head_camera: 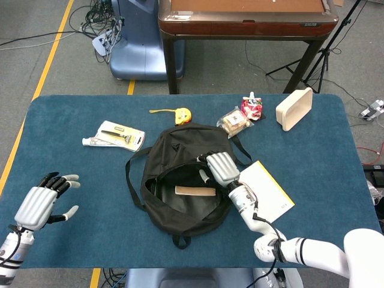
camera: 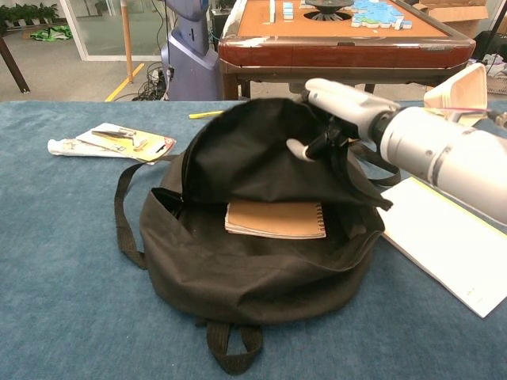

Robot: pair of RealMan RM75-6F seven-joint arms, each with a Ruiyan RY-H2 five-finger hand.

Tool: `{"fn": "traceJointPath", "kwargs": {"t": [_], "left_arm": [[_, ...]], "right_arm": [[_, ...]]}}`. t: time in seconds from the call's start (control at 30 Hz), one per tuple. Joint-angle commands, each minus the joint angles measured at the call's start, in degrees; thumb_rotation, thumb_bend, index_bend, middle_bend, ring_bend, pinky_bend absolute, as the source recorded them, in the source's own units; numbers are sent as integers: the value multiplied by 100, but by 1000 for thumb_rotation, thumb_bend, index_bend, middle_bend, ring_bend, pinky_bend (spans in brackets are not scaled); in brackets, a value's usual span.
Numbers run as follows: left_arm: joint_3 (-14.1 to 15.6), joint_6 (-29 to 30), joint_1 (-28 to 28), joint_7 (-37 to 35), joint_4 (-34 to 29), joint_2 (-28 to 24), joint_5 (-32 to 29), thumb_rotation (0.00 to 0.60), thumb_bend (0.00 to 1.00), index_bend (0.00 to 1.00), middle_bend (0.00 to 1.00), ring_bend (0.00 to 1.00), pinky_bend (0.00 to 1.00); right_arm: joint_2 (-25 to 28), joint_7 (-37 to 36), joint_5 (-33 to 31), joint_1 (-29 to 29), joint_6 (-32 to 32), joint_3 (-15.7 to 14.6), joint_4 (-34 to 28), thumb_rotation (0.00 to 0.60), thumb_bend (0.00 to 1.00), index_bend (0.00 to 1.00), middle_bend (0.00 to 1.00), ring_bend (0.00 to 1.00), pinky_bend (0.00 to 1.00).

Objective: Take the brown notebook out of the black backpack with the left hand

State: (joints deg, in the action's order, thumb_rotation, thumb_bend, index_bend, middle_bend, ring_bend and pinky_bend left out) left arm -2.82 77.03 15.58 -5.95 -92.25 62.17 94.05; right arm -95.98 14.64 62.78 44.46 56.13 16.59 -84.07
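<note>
The black backpack [head_camera: 180,198] lies flat in the middle of the blue worktop [head_camera: 72,174], with its opening wide. The right hand [head_camera: 221,168] grips the upper flap of the backpack and holds it lifted; its fingers are closed on the fabric, as the chest view shows well [camera: 341,111]. Under the raised flap the brown notebook [camera: 276,219] lies inside the backpack, flat, with its spiral edge to the right. In the head view only a narrow strip of it shows inside the opening.

The left hand [head_camera: 43,201] is at the near left edge of the worktop, well apart from the backpack. Its fingers are spread and it holds nothing. The chest view does not show this hand.

Just to the right of the backpack lies a white sheet with a yellow edge [head_camera: 267,192], partly under the right arm. Behind the backpack, near its far edge, there is a yellow tape measure [head_camera: 180,114]. To the right of it lie a sandwich in a clear wrap [head_camera: 235,121] and a small red and white pouch [head_camera: 251,107], close together. A beige container [head_camera: 294,108] rests on its side near the far right corner. On the left a razor on a packaging card [head_camera: 122,134] lies next to a white tube [head_camera: 91,141], which touches it.
</note>
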Motion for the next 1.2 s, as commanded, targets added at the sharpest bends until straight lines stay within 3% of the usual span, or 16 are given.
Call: {"fn": "traceJointPath", "kwargs": {"t": [0.03, 0.23, 0.53, 0.9, 1.2], "left_arm": [[-37, -206, 477, -660, 152, 15, 482, 600, 227, 392, 333, 323, 250], [18, -430, 1053, -1147, 202, 180, 1074, 600, 227, 422, 381, 369, 307], [89, -998, 2119, -1675, 658, 833, 1707, 600, 227, 442, 405, 391, 350], [143, -1471, 3028, -1890, 1480, 1848, 1793, 600, 227, 441, 405, 392, 363], [100, -1786, 3537, -1875, 2297, 2604, 1501, 600, 227, 423, 405, 392, 374]], "right_arm": [[-116, 254, -280, 122, 95, 178, 122, 600, 790, 773, 494, 371, 480], [-186, 580, -796, 310, 37, 379, 132, 600, 790, 773, 494, 370, 480], [-311, 898, -1294, 551, 132, 569, 288, 600, 790, 772, 494, 371, 480], [-447, 1085, -1670, 872, 221, 838, 572, 600, 790, 772, 492, 372, 480], [-482, 1079, -1736, 955, 301, 837, 622, 600, 790, 773, 483, 372, 480]]}}
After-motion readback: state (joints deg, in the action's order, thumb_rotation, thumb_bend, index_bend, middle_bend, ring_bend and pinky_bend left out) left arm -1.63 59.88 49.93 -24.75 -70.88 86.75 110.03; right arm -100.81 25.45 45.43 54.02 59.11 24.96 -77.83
